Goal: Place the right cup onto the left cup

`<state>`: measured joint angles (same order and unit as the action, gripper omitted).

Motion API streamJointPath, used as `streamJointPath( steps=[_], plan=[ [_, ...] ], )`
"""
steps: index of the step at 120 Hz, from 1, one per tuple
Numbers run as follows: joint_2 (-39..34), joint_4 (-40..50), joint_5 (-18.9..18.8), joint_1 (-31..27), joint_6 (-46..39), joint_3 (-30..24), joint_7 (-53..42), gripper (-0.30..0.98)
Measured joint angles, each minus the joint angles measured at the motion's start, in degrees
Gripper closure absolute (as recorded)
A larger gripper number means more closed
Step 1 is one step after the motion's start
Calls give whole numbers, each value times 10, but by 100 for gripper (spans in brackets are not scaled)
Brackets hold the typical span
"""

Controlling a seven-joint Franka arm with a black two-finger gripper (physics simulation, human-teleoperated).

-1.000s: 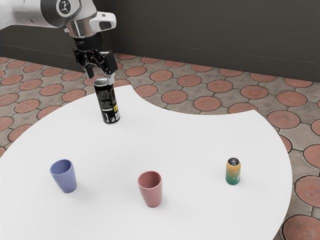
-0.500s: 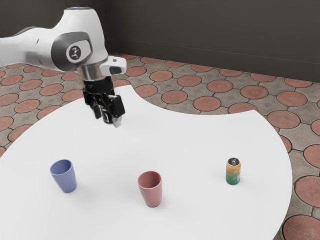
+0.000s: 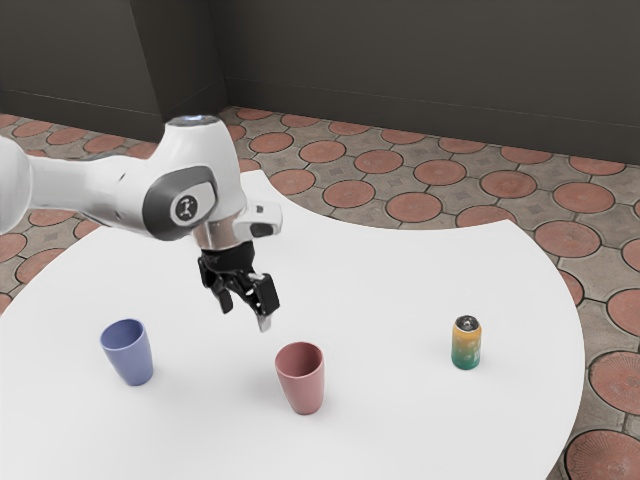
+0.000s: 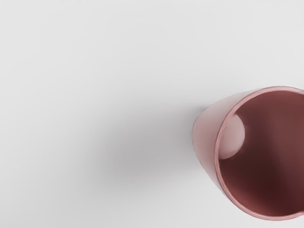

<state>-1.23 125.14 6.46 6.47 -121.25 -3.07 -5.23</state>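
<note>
Now lower, fingers (image 3: 266, 297) apart, nearer pink cup (image 3: 302, 385)

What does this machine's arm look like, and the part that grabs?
The arm is white and rounded, with a dark grey band, a small round emblem and a silvery collar. The fingers are black and angular, one with a pale tip.

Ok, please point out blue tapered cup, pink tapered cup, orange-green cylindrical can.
Blue tapered cup (image 3: 131, 361), exterior view, outer wall.
Pink tapered cup (image 3: 303, 388), exterior view, outer wall.
Orange-green cylindrical can (image 3: 466, 345), exterior view, side.
</note>
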Motion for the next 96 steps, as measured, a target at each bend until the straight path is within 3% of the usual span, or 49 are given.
streamJointPath(
  steps=[30,96],
  plan=[
    [45,-3,6,31,-46,-12,3,0],
    [95,-2,19,22,-92,-21,11,0]
  ],
)
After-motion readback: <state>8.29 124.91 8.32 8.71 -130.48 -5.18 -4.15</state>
